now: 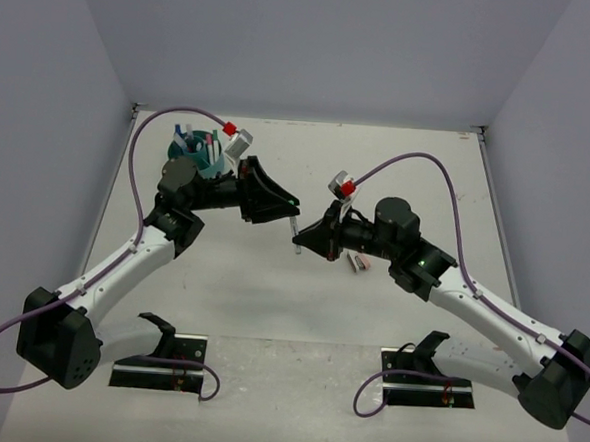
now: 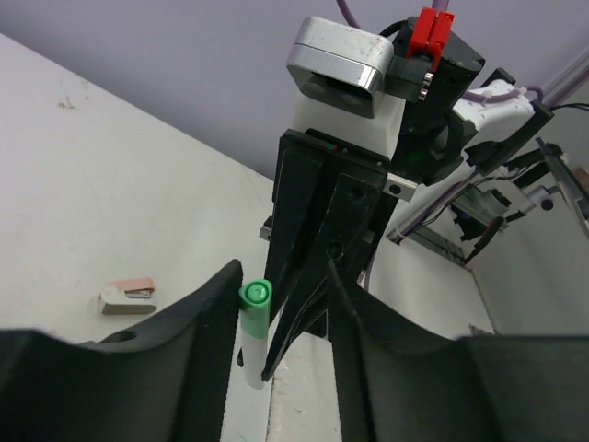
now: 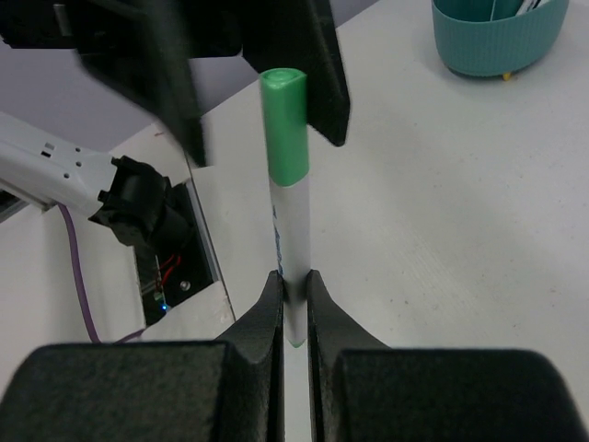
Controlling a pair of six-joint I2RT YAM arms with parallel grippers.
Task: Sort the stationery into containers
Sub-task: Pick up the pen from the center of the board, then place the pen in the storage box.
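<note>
Two grippers meet on one green-capped marker (image 3: 293,230): the right gripper (image 3: 293,281) clamps its bare end, long axis running to twelve o'clock, where the part-open left gripper (image 2: 281,285) straddles the cap, the teal tub (image 3: 497,46) at one o'clock.

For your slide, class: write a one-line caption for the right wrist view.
Right claw grips a green-capped marker, its cap between the jaws of the left claw.
</note>
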